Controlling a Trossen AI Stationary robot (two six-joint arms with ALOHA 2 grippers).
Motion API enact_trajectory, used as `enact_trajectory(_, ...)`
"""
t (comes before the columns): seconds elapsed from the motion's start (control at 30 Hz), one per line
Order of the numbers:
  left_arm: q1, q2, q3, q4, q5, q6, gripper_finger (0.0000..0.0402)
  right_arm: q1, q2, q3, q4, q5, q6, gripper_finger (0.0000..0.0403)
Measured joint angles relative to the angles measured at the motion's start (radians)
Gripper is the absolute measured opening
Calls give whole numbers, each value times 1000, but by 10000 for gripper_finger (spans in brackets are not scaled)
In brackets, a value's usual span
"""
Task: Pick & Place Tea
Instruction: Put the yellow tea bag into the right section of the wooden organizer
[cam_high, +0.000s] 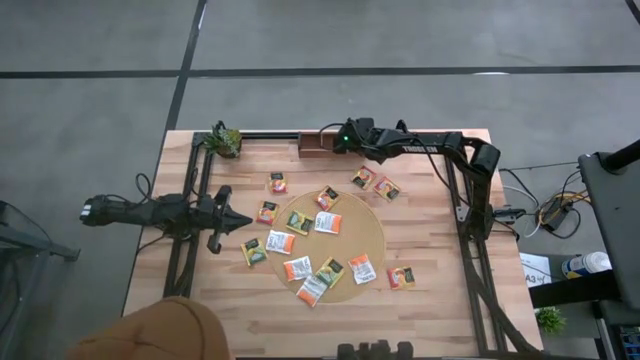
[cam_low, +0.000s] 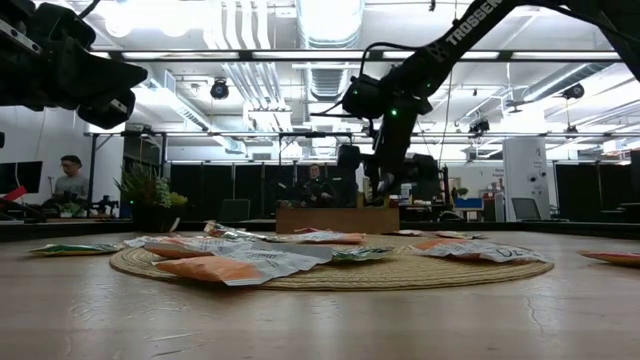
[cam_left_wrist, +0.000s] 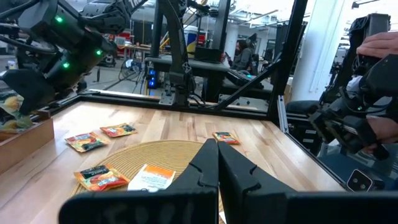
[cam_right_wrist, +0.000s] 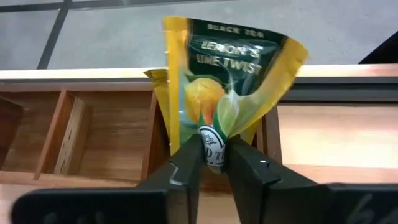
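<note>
Right gripper (cam_right_wrist: 214, 163): reaching over the wooden tray (cam_high: 313, 146) at the table's far edge, its two dark matte fingers pinching the lower edge of a green and yellow sachet (cam_right_wrist: 225, 87).
Held sachet: glossy foil, creasing where the fingers are squeezing it, standing upright over a tray compartment; whether it is touching the wood I cannot tell.
Writing on held sachet: "BLACK TEA" in small letters, "LEMON & LIME TWIST" beneath, above a printed lemon and lime and a small round seal too partly hidden to read.
Wooden tray: brown, smooth-grained, split by thin upright walls into rectangular compartments.
Left gripper (cam_high: 240, 221): hanging above the table's left side just beside the mat, its fingers pressing fully together with nothing between them.
Round mat (cam_high: 368, 240): tan, woven in coiling rings, lying flat mid-table.
Loose sachets: small flat squares, orange, white with orange, and dark green with yellow, lying scattered on the mat and on the bare wood around it, such as an orange sachet (cam_high: 297, 268) on the mat and a pair (cam_high: 375, 183) near the far right edge.
Table (cam_high: 430, 300): pale butcher-block planks, showing lengthwise grain.
Arm lettering: "TROSSEN" in white along the right arm (cam_low: 470, 25) in the low view.
Potted plant (cam_high: 222, 141): green, spiky, sitting at the far left corner.
</note>
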Motion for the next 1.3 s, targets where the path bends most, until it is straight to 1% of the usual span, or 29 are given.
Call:
enact_trajectory(0.2,0,0,0,0,0,0,0,0,0,-5,-1,-1,34,121)
enact_trajectory(0.37,0,0,0,0,0,0,0,0,0,-5,0,0,35,142)
enact_trajectory(0.5,0,0,0,0,0,0,0,0,0,-8,1,29,36,153)
enact_trajectory(0.9,0,0,0,0,0,0,0,0,0,-16,2,79,40,155)
enact_trajectory(1.3,0,0,0,0,0,0,0,0,0,-18,6,75,40,155)
